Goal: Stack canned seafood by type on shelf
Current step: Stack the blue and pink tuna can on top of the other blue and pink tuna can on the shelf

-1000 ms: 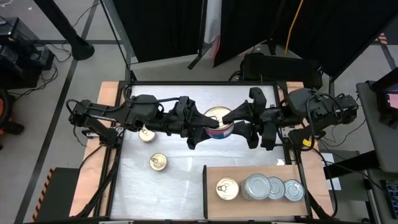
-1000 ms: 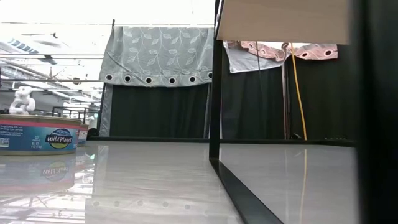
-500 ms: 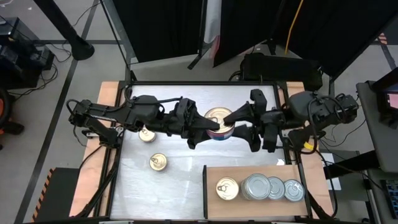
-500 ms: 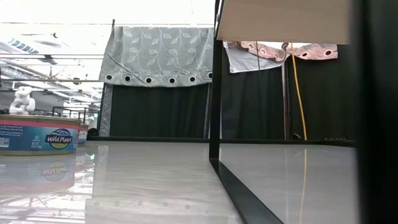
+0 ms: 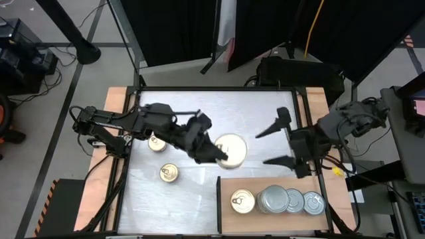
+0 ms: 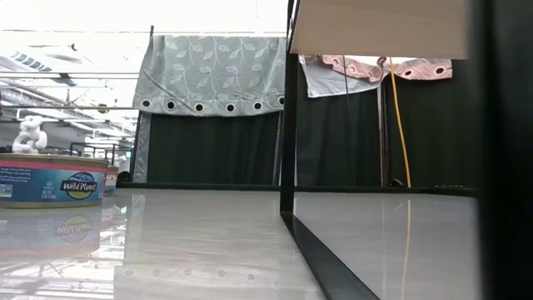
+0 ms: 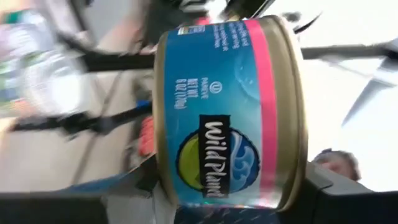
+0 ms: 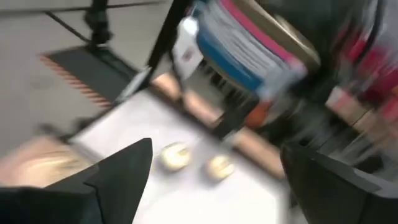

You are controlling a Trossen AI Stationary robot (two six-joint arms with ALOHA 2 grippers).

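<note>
**Right arm let go; left arm kept the can**

The blue-and-pink can (image 5: 230, 149) hung above the white worktop (image 5: 179, 189), just beyond the wooden shelf (image 5: 285, 220), clamped between the left gripper's (image 5: 214, 152) fingers. A second earlier both grippers had held it. The right gripper (image 5: 280, 141) had since released it and drawn back toward the right, its fingers spread wide and empty.

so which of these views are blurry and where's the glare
Right wrist view: heavily smeared, the blue-and-pink can and the left gripper streaked. Left wrist view: the held can reads fairly sharp, the background smeared. High view: the left gripper a little soft. Low view: sharp, with window glare on the glossy tabletop and a mirrored can.
</note>
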